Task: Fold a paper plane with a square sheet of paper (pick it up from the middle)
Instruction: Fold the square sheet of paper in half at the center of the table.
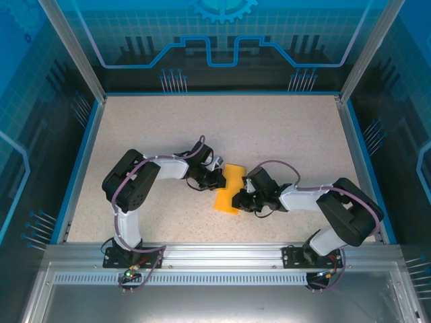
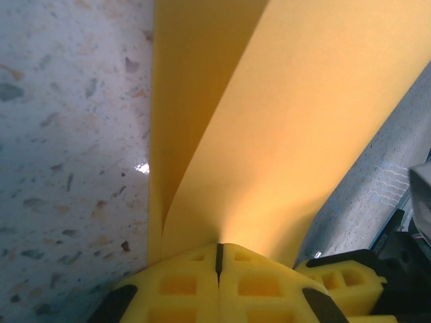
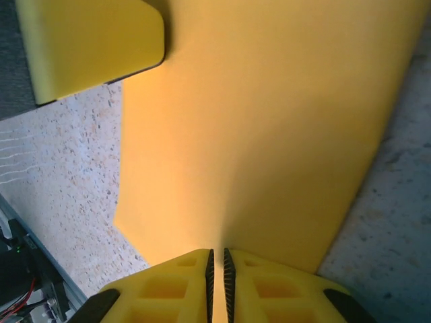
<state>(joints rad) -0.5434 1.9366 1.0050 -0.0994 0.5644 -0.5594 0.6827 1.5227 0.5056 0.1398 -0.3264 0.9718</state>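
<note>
The square sheet of paper (image 1: 228, 189) is orange-yellow and sits between the two arms at mid-table, held a little off the surface. In the left wrist view the paper (image 2: 289, 114) rises in two layers, folded over on the left side. My left gripper (image 2: 218, 259) is shut on its near edge. In the right wrist view the paper (image 3: 269, 114) spreads as a broad flat panel, and my right gripper (image 3: 217, 261) is partly open at its edge, the sheet running into the thin slit between the pads. From above, the left gripper (image 1: 218, 177) and right gripper (image 1: 243, 196) face each other across the sheet.
The speckled tabletop (image 1: 283, 134) lies open behind the arms, bounded by a blue rim (image 1: 219, 93) and transparent walls. A metal rail (image 1: 222, 252) runs along the near edge. A yellow finger of the left gripper (image 3: 94, 47) shows at the upper left of the right wrist view.
</note>
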